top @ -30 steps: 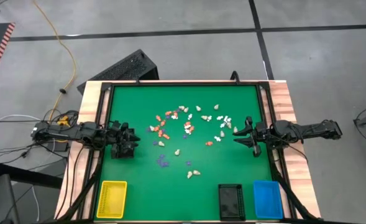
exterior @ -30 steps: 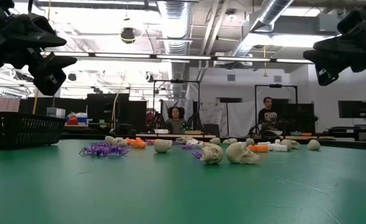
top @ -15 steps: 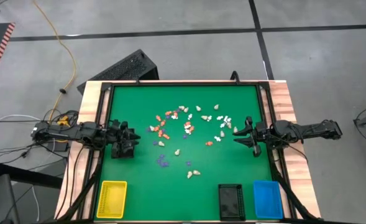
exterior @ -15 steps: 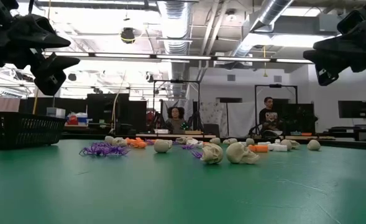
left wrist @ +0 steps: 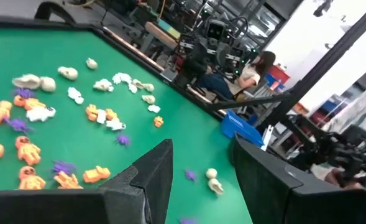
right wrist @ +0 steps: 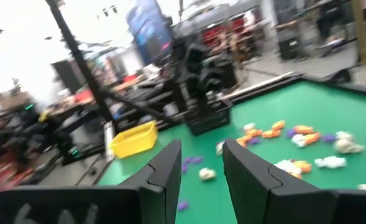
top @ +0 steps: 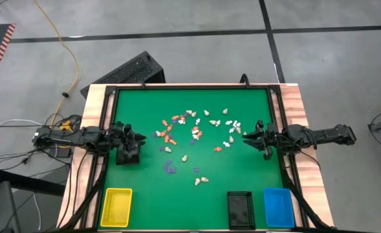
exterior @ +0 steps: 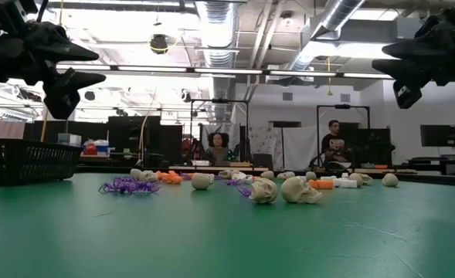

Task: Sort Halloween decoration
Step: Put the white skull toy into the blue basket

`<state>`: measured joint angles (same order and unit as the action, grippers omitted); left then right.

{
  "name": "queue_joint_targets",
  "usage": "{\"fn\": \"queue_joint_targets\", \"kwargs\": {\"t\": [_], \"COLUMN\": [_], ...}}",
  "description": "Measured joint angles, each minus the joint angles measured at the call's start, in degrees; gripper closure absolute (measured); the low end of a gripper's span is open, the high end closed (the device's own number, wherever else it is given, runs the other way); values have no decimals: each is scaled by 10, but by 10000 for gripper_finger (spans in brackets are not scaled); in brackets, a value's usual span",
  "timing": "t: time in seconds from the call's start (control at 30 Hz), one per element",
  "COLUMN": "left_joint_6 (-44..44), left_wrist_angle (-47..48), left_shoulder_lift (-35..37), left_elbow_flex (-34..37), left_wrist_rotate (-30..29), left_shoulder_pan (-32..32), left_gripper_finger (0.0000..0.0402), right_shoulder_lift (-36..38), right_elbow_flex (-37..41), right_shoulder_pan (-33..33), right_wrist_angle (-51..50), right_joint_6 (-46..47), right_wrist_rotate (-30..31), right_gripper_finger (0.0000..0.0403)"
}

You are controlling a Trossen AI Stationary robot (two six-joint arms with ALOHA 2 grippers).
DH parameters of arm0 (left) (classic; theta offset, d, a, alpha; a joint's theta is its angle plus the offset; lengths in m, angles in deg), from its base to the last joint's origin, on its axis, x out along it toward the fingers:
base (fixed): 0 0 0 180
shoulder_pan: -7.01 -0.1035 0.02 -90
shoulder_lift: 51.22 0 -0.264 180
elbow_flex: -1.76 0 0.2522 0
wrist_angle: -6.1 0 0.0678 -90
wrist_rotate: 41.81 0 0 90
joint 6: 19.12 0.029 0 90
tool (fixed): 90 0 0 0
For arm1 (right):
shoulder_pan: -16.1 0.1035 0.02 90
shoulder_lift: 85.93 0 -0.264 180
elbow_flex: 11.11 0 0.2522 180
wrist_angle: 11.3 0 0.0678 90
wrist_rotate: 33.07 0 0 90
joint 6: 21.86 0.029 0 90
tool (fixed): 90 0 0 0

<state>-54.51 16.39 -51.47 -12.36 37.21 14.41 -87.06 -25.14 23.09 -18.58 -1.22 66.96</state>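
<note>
**Both arms hover with parted, empty fingers; trays hold nothing visible**

The left gripper [top: 137,140] hangs above the green counter [top: 145,194] near its left edge, arm stretched level, its fingers [left wrist: 151,177] parted with nothing between them. The right gripper [top: 250,136] hangs likewise at the right edge, fingers [right wrist: 170,165] apart and holding nothing.

The Halloween decoration [top: 196,133] lies scattered on the counter between the two pairs of fingertips, ahead of each: orange, white, cream and purple figurines, none touching a finger. In the low view, cream skulls [exterior: 289,189] and purple pieces [exterior: 127,185] sit well below both grippers.

Along the near edge stand a yellow tray [top: 116,207], a black tray [top: 240,209] and a blue tray [top: 278,207]; no figurines show inside them.
</note>
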Motion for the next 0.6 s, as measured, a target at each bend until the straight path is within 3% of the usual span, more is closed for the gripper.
{"fn": "queue_joint_targets", "kwargs": {"t": [0.17,0.4,0.53,0.6], "left_joint_6": [15,37,62,129], "left_wrist_angle": [-5,-65,-127,-149], "left_shoulder_lift": [0,0,0,0], "left_elbow_flex": [0,0,0,0], "left_wrist_rotate": [-27,-148,-197,-200], "left_shoulder_pan": [0,0,0,0], "left_gripper_finger": [244,244,244,244], "right_shoulder_lift": [0,-24,-63,-88], "right_elbow_flex": [0,-70,-132,-168], "right_shoulder_pan": [0,0,0,0], "right_wrist_angle": [59,71,7,-52], "right_joint_6": [-26,-205,-247,-233], "right_wrist_rotate": [98,193,246,264], "right_gripper_finger": [265,265,265,265]}}
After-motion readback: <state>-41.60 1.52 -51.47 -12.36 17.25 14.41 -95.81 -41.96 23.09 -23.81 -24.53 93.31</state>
